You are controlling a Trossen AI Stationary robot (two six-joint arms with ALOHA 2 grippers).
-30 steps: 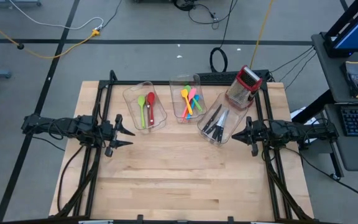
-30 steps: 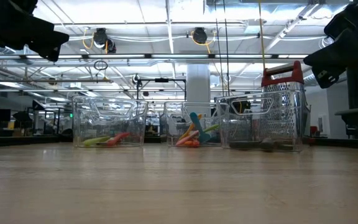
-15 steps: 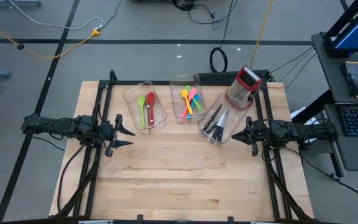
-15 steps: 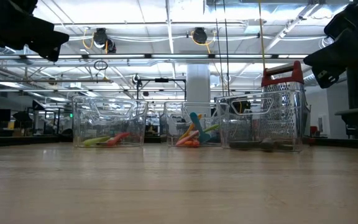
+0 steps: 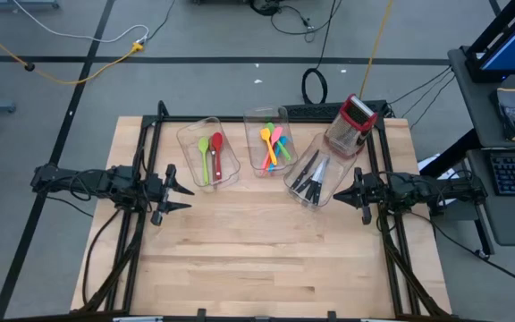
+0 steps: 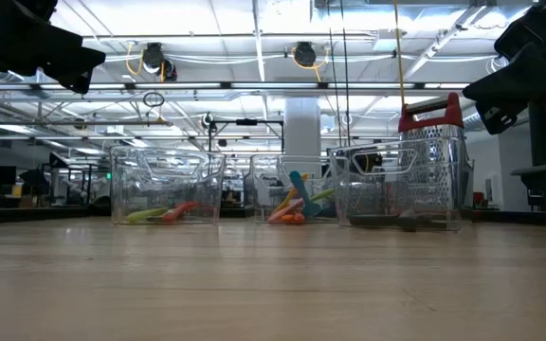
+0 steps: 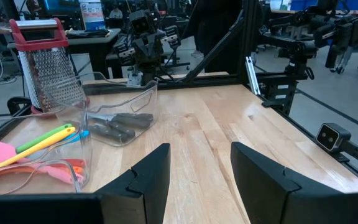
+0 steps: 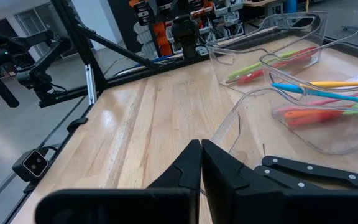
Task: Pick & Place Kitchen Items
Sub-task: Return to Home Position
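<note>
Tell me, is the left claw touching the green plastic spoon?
Apart. The high view shows the green plastic spoon lying inside a clear plastic bin, while the left claw hangs outside it over the wooden table.

The left arm (image 5: 88, 182) and the right arm (image 5: 427, 190) are both matte black, built from blocky jointed segments, with thin black cables (image 5: 71, 185) along them. The left gripper (image 7: 199, 163) has broad, angular dark fingers (image 7: 146, 177); those of the right gripper (image 8: 201, 144) narrow to wedge-shaped tips

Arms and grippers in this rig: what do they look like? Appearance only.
Both matte black: left arm and right arm are slim jointed links with dark cables trailing below. Left gripper and right gripper each have two flat, angular fingers. No markings visible.
</note>
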